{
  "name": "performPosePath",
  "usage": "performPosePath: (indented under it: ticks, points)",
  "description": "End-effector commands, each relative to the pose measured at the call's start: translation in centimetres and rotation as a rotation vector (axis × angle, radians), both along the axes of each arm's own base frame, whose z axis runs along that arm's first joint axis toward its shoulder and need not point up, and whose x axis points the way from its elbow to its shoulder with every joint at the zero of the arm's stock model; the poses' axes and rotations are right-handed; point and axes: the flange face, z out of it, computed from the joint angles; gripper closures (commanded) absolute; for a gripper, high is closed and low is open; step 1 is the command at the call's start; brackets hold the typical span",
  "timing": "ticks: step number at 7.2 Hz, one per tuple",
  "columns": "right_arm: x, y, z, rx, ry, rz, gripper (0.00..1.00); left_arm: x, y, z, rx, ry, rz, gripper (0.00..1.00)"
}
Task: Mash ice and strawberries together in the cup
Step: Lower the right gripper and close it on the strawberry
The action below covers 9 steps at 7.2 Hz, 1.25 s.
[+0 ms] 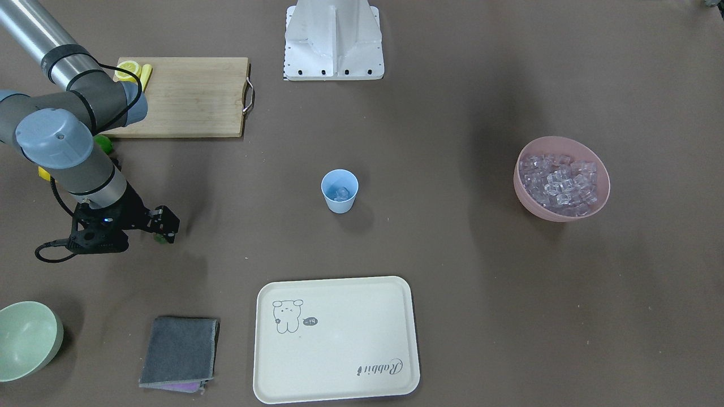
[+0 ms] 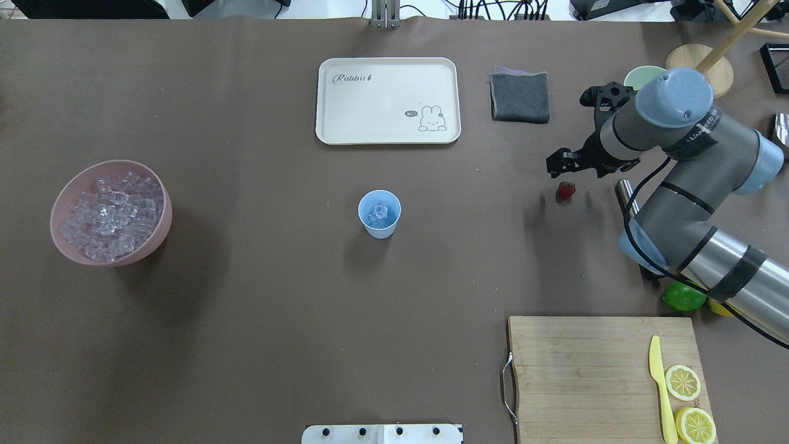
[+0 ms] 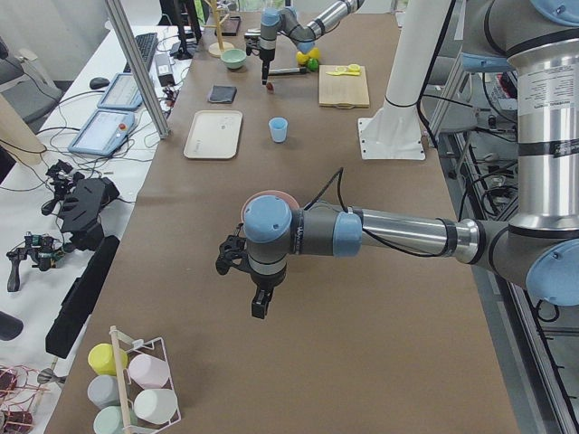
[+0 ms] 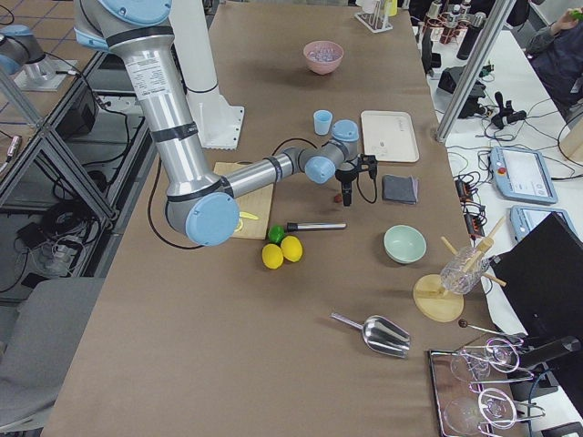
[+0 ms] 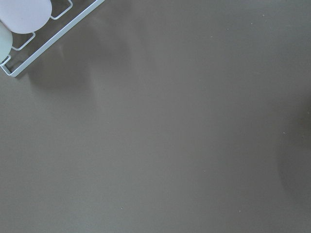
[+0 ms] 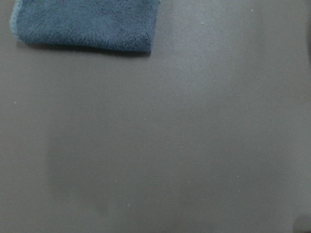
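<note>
One strawberry [image 2: 566, 190], cap away from robot, beside right hand [image 2: 556, 163]; hand's opening indiscernible.

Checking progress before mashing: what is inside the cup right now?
Ice cubes lie in the cup; the strawberry is outside, on the table. What lies under the cubes is hidden.

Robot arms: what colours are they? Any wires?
Both the right arm and left arm are silver tubes with grey joints and pale-blue caps. Black bands and a looping black cable run along the right one. The right tool and left tool are black.
</note>
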Motion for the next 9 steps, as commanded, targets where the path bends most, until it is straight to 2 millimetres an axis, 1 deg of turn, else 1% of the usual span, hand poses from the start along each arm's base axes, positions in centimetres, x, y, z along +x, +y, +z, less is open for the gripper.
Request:
performPosePath:
  ticks: [1,2,3,4,5,6,7,8,9]
  points:
    - [-1.3,1.0,0.2,-0.023,0.000,0.018,0.06,0.0,0.0,0.0,0.003,0.000,0.000,0.01]
    - [-1.6,1.3,-0.1,-0.027,-0.005,0.018,0.09,0.0,0.0,0.0,0.001,0.000,0.000,0.01]
    - [-1.9,1.5,-0.1,-0.026,-0.004,0.012,0.20,0.0,0.0,0.0,0.001,0.000,0.000,0.01]
    - [-2.2,1.7,-0.1,-0.022,0.000,0.011,0.38,0.0,0.0,0.0,0.002,0.000,0.001,0.01]
    - [-2.4,1.8,-0.1,-0.023,0.000,0.009,0.61,0.0,0.0,0.0,0.003,0.000,0.000,0.01]
    - [-2.3,1.7,-0.1,-0.024,-0.001,0.009,0.89,0.0,0.0,-0.1,0.004,0.000,0.000,0.01]
    - [-2.4,1.7,-0.3,-0.022,-0.003,0.008,1.00,0.0,0.0,-0.1,0.006,0.000,0.000,0.01]
    - [-2.6,1.6,-1.1,-0.017,-0.014,0.004,1.00,-0.1,0.0,-0.3,0.009,-0.001,-0.001,0.01]
    - [-2.6,1.9,-2.7,-0.006,-0.019,0.004,1.00,0.0,0.0,-0.3,0.009,-0.001,0.000,0.01]
